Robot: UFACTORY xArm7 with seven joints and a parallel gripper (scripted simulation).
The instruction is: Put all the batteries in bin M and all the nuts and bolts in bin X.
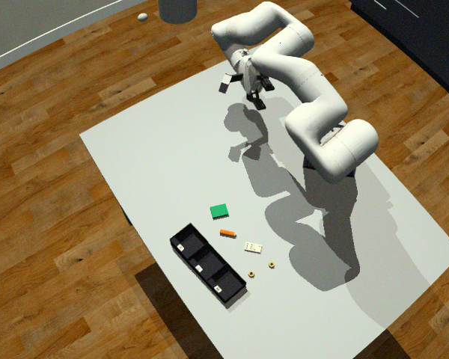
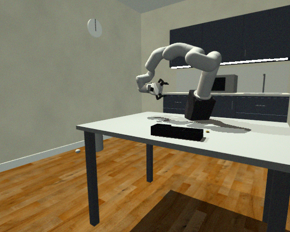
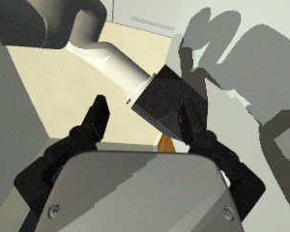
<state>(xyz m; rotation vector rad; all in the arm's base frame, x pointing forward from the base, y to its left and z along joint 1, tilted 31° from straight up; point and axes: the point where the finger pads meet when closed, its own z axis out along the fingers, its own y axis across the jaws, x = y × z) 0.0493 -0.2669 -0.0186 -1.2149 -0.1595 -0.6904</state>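
My gripper [image 1: 266, 96] [image 2: 165, 90] [image 3: 144, 105] is open and empty, raised above the table's far part, well away from the bins and the small things. An orange battery [image 1: 227, 232] with a pale end lies between the bins and the robot's base. Two yellow nuts with dark centres lie near the bins' right end: one nut [image 1: 251, 274] close to the bins, the other nut [image 1: 271, 264] [image 2: 207, 131] farther off. The black bins [image 1: 236, 293] [image 2: 176, 133] form one row of three compartments, each with a white label too small to read. No contents show in them.
A green block [image 1: 219, 211] lies behind the battery. A white domino [image 1: 253, 247] with dark dots lies between the battery and the nuts. The bins stand near the edge of the table [image 1: 159, 154]. The robot's base [image 2: 198, 107] [image 3: 166, 103] stands at the opposite side.
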